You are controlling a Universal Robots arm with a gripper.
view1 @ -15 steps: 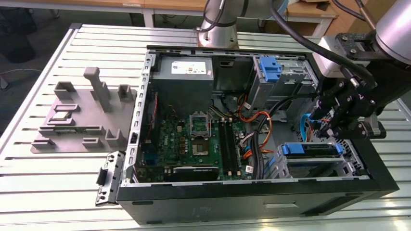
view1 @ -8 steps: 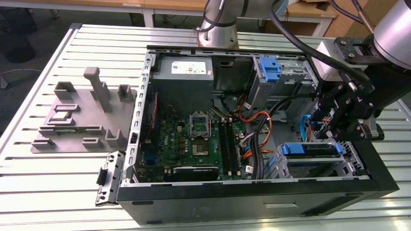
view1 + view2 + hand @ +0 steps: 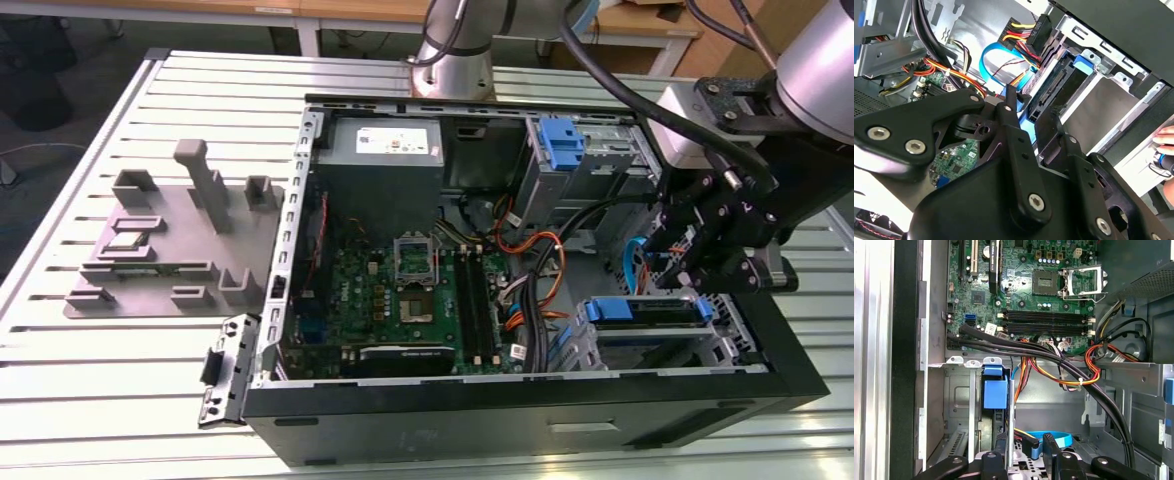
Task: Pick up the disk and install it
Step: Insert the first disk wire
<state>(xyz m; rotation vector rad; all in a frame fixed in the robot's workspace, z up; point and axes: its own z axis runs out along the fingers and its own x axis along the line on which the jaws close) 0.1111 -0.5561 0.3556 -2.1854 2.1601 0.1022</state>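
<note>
**Disk at lower drive bay, gripper close above**

Disk: one, blue-bracketed, recorded in the lower bay of the computer case, at the exterior view's right. Gripper: one, placed just above the disk and to one side of it. In the second wrist view the disk's long axis is judged to run away from the gripper, into the bay. Released or clenched: released, partly open. Also listed: one second blue bracket in the upper bay, one power-supply box, one motherboard, one hand.
</note>
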